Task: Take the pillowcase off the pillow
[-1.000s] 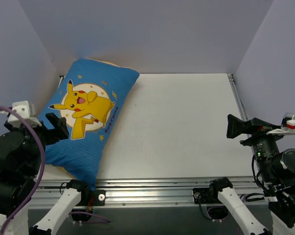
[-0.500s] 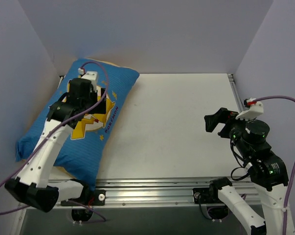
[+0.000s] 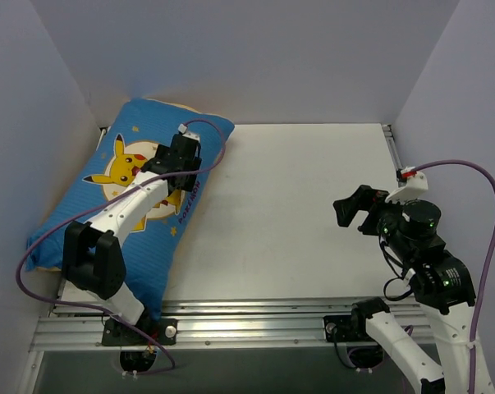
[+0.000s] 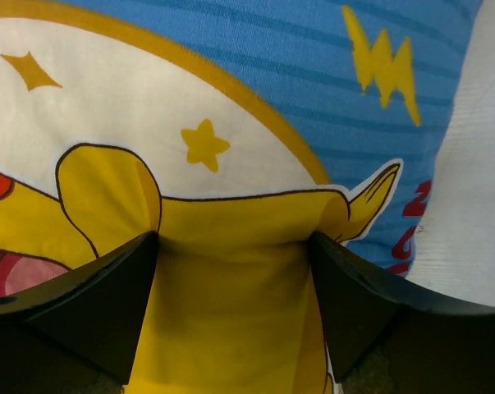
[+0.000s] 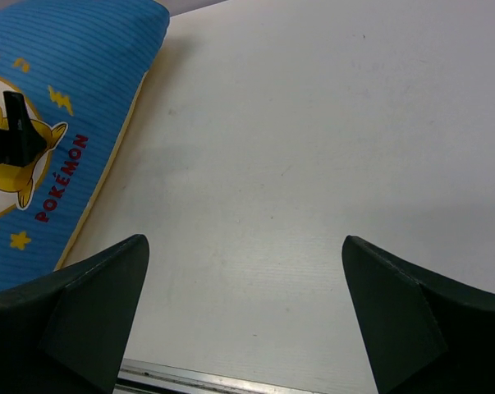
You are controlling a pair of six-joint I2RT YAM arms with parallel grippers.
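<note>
At the near right, the right gripper [image 3: 351, 211] hangs above the bare white table [image 3: 313, 180], jaws spread wide and holding nothing, well apart from the work. Across the table on the left, the blue pillowcase [image 3: 144, 246] lies at a slant, its near end overhanging the table's front corner and its far end close to the back wall. The pillow fills it and is out of sight. The left arm reaches over the case, and the left gripper [image 3: 163, 161] is down on the yellow Pikachu print [image 4: 231, 320]. Its jaws are wide, and its fingertips [image 4: 144, 246] are down at the fabric. They touch it.

The step in hand looks to be a first pinch of cloth. To do it well, the fingers should press in and close on a loose fold of the case alone, not on the stuffing beneath. The case's open end cannot be made out from here. It needs finding before any pull, and the right gripper should come across to pin the pillow.
</note>
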